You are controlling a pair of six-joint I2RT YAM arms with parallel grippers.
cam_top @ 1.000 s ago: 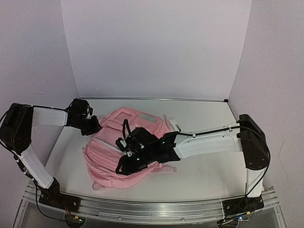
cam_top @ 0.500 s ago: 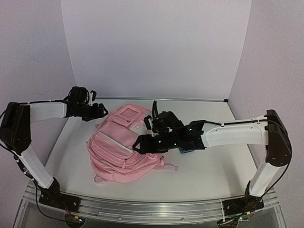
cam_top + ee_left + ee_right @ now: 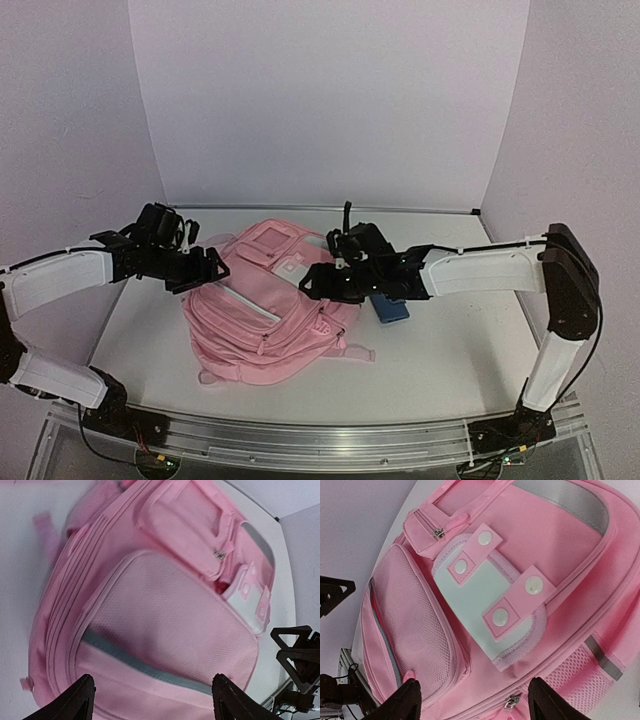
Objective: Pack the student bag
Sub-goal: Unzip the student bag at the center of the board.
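jaws released the student bag (image 3: 262,312); blue object (image 3: 391,309) lies beside it

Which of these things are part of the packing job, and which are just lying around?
In the job: student bag, left gripper, right gripper, both open above it.
Lying about: blue flat item on the table beside the bag; possibly awaiting packing.

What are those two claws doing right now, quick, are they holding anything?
Left gripper: open, holding nothing, over the bag.
Right gripper: open, holding nothing, over the bag.
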